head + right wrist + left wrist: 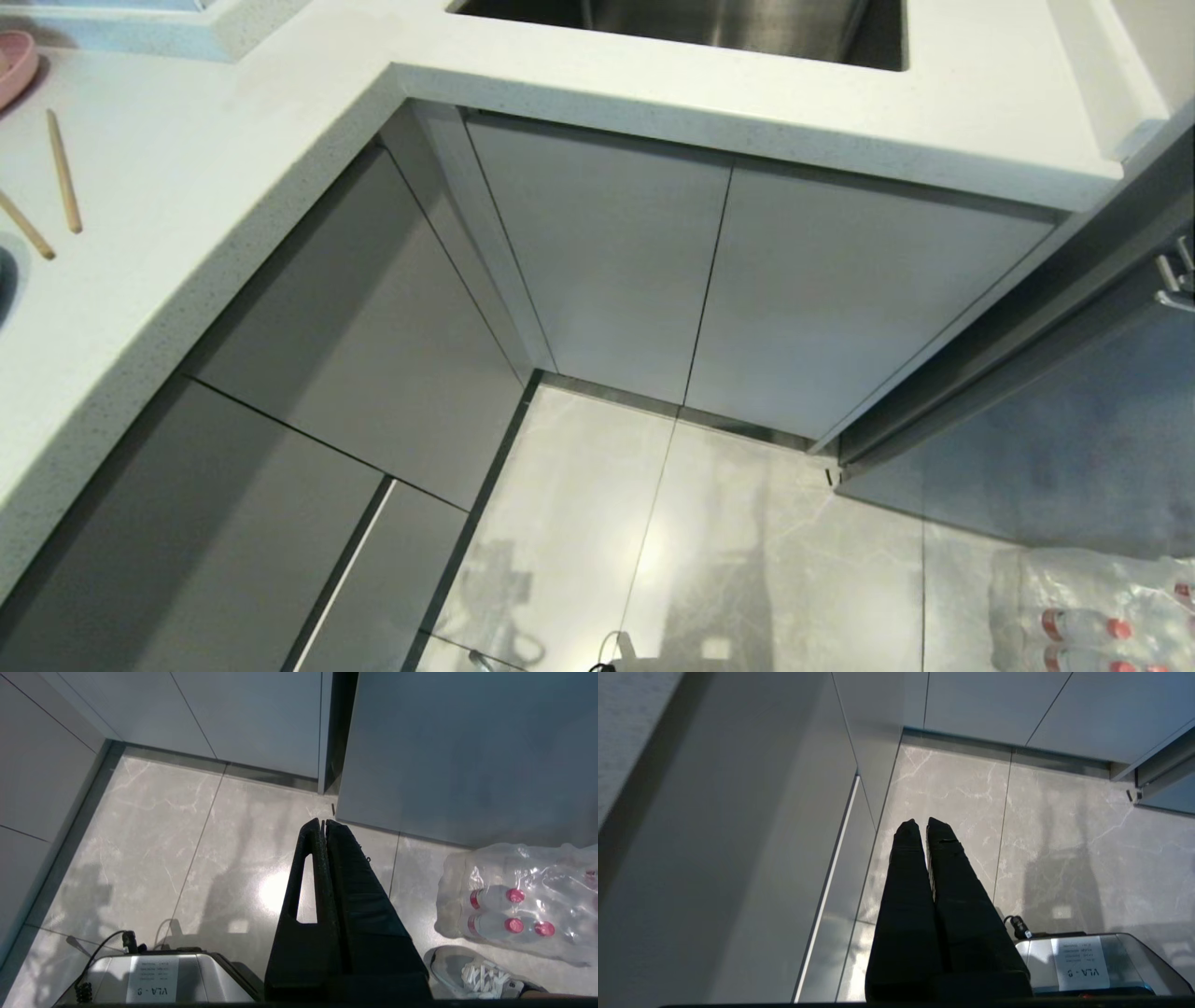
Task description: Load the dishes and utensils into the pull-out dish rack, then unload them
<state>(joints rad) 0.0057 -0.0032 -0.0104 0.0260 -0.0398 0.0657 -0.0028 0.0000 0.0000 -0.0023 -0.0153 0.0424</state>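
Currently I see both chopsticks lying far left on the white countertop. My left gripper and right gripper hang closed, empty, above the floor.

My left tool hangs over the marble-patterned floor tiles, its two black fingers pressed together along their length, tips touching and nothing between them. Grey cabinet fronts run along one side of the fingers, with a thin bright strip down the gap between two panels. More flat cabinet panels close the corner beyond the fingertips, above a dark toe-kick. Near my wrist sits a silvery box with a white paper label, and a black cable plug beside it.
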